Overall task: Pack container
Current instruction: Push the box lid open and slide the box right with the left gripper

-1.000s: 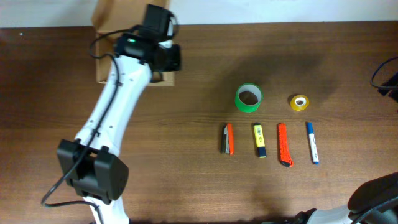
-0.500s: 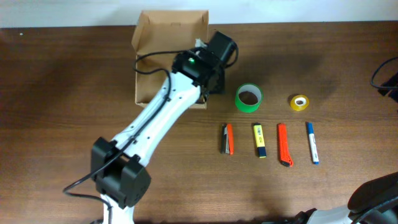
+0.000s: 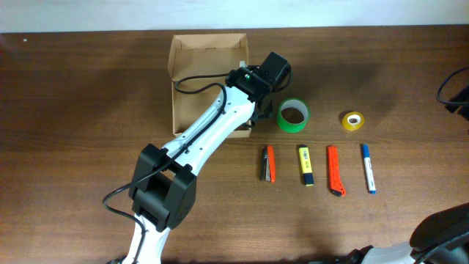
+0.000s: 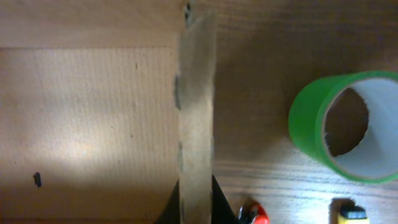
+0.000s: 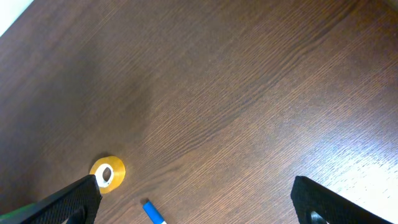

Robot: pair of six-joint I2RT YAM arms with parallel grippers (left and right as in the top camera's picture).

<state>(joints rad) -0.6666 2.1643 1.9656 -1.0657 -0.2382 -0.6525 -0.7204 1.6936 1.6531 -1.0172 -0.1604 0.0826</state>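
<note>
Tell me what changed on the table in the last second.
The left hand, shut on a wall of the tan cardboard box, dragged it to the right, close beside the green tape roll. That roll, the small yellow tape roll and the open right hand stayed put.

Overhead, the white left arm (image 3: 212,125) hides the right wall of the tan cardboard box (image 3: 198,62). The left wrist view's edge cuts off the green tape roll (image 4: 305,124); the right wrist view's, the blue pen (image 5: 152,213).
</note>
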